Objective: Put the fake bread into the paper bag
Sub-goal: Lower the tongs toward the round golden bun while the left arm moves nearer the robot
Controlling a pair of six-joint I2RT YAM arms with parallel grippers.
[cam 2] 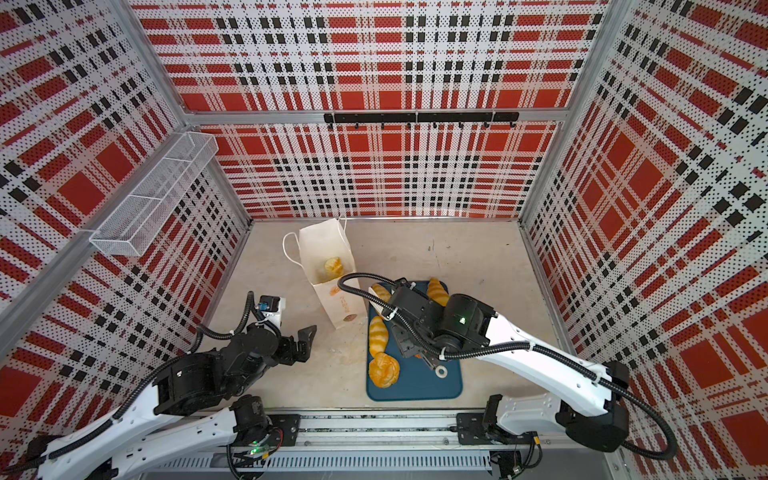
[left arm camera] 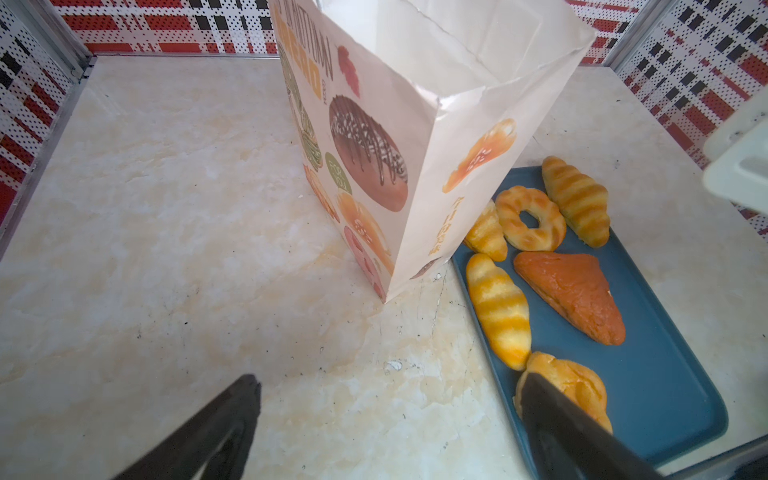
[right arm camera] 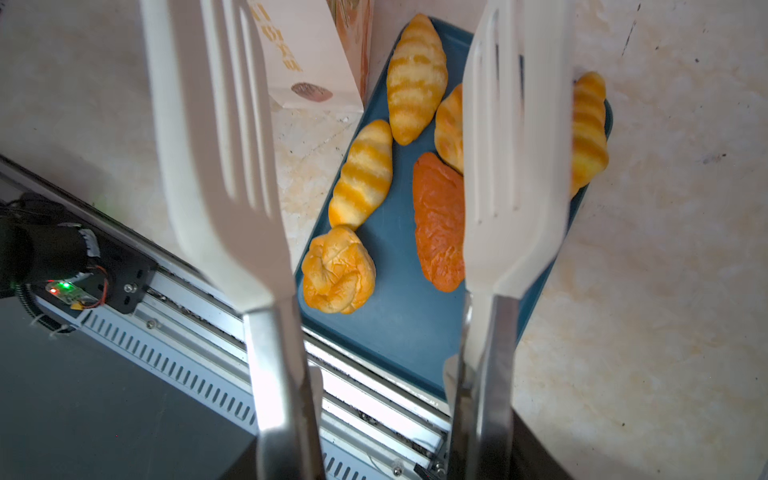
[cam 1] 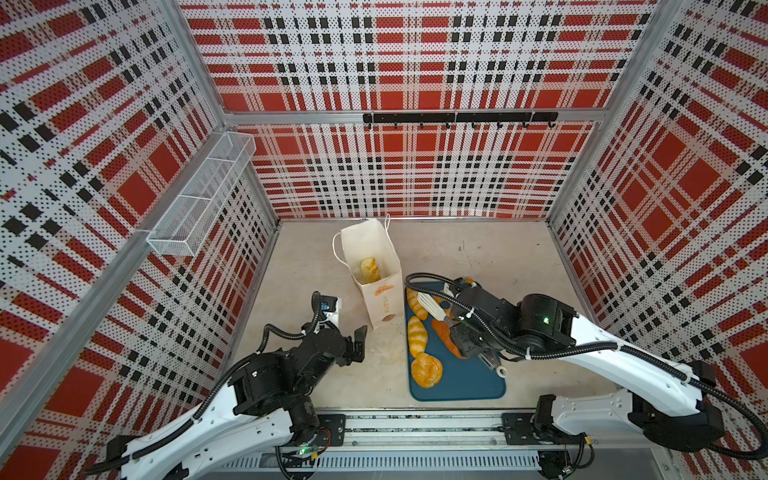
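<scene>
Closest to me, the left pincer [cam 1: 357, 344] hangs over the bare tabletop [cam 1: 519, 257], its two black fingers spread wide with nothing between them. Just to its right lies a dark teal tray [cam 1: 461, 382] holding six pieces of fake bread.

Nearest on the tray is a round bun [cam 1: 427, 369]. A striped croissant [cam 1: 417, 336] touches the bun and runs along the tray's left edge. A brown triangular loaf [cam 1: 444, 332] lies beside it, toward the middle. Above that loaf the right pincer [cam 1: 467, 338] is pinching the metal arms of a pair of tongs [cam 1: 428, 305]. The tongs' white slotted heads stand apart over the far half of the tray, with no bread between them. I can't tell whether they touch anything underneath.

Around and past the heads lie a ring doughnut [left arm camera: 530, 218], a smaller croissant [left arm camera: 486, 232] on the bag's side of it, and another croissant [left arm camera: 575, 201] toward the tray's far corner.

Further back the paper bag [cam 1: 384, 305] stands upright with its mouth open. Its near bottom corner is just beside the tray's far left corner. One golden pastry [cam 1: 370, 269] lies down inside it.

Beyond all that, a white wire basket [cam 1: 199, 199] hangs on the left wall and a black hook rail [cam 1: 457, 117] runs across the back wall.
</scene>
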